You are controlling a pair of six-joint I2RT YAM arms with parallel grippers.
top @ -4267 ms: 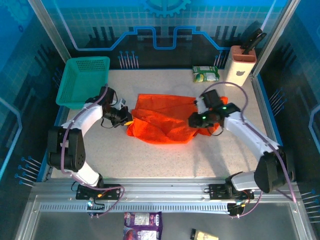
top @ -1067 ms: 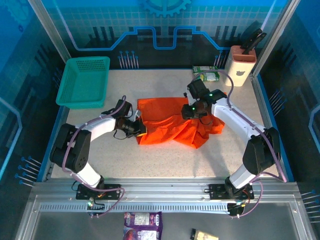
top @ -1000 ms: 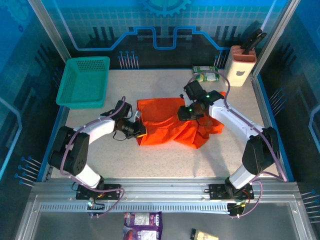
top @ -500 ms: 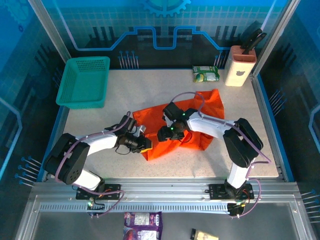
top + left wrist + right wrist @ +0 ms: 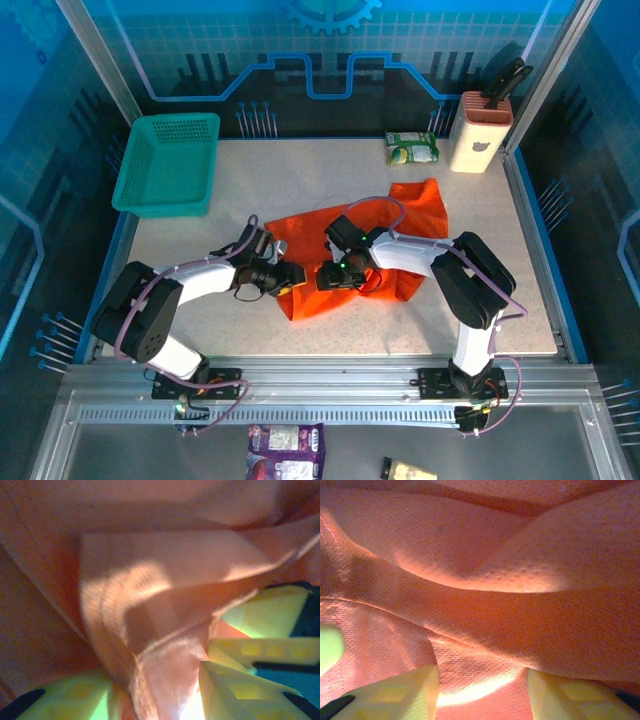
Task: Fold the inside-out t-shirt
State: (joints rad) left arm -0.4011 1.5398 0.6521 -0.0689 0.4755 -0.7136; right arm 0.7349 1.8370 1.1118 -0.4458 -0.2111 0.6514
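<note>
Presently we find the table (image 5: 200, 320) bearing the t-shirt (image 5: 415, 215), crumpled at its middle. The left gripper (image 5: 289, 280) and right gripper (image 5: 329, 279) meet its near-left part, both released, with cloth between the parted fingers.

The speckled beige table (image 5: 300, 175) sits under bright light. Behind it rises a blue translucent wall (image 5: 200, 40) printed with a circuit pattern. Silver metal posts (image 5: 100, 62) flank it, and an aluminium rail (image 5: 330, 385) runs along its near edge.
</note>
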